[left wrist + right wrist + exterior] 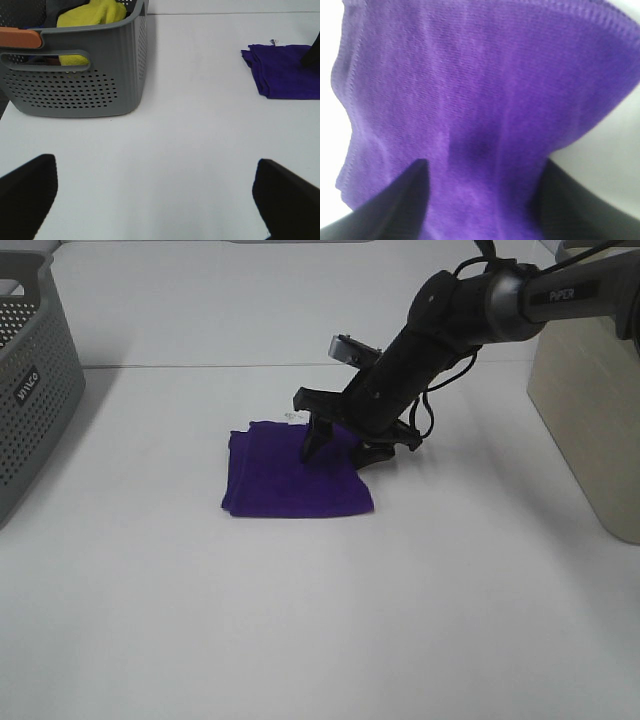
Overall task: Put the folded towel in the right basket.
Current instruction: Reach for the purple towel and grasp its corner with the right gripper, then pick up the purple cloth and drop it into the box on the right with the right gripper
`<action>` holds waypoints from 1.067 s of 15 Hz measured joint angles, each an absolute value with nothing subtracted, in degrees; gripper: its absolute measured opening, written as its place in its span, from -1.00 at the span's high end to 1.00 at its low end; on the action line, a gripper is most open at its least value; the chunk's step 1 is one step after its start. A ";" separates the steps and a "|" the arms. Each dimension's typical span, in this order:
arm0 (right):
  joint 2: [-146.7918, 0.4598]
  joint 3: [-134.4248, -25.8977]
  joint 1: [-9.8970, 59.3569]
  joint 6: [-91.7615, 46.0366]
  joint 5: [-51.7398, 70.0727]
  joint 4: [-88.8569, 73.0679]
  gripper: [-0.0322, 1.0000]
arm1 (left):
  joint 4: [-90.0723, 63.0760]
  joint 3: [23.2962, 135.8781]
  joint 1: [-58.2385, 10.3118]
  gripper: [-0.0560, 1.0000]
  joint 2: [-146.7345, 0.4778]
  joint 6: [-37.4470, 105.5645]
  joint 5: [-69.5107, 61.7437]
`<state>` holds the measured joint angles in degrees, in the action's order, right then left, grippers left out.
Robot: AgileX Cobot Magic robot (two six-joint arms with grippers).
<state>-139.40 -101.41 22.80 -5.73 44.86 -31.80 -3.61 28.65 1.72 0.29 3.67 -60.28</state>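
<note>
Black left gripper (155,165), only its fingertips in view, gapes wide and empty. Mid-table lies the purple folded cloth towel (297,480). At its 2 o'clock corner the black right gripper (338,454) straddles the edge, fingers parted, the lower one half-hidden. At 3 o'clock the beige right basket (590,420) is cut off.

The right arm (440,320) is matte black with rounded joints. Its upper link (560,290) is grey and lettered "PiPER" in white. A small silver camera box (352,350) sits at the wrist, with thin black cables (428,408) looping beside it. The right claw (338,452) and left claw (155,165) both have blunt black fingers.
</note>
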 joint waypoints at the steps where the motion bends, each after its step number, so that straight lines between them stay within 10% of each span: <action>1: -140.03 -101.53 23.43 -5.10 44.58 -32.14 -0.01 | -3.55 28.65 1.72 -0.98 0.29 3.67 -60.28; 5: -140.72 -101.59 24.01 -4.93 44.00 -33.92 0.81 | -3.55 28.65 1.72 -0.98 0.29 3.67 -60.28; 16: -137.05 -100.21 24.06 -4.76 49.05 -29.11 0.81 | -3.55 28.65 1.72 -0.98 0.29 3.67 -60.28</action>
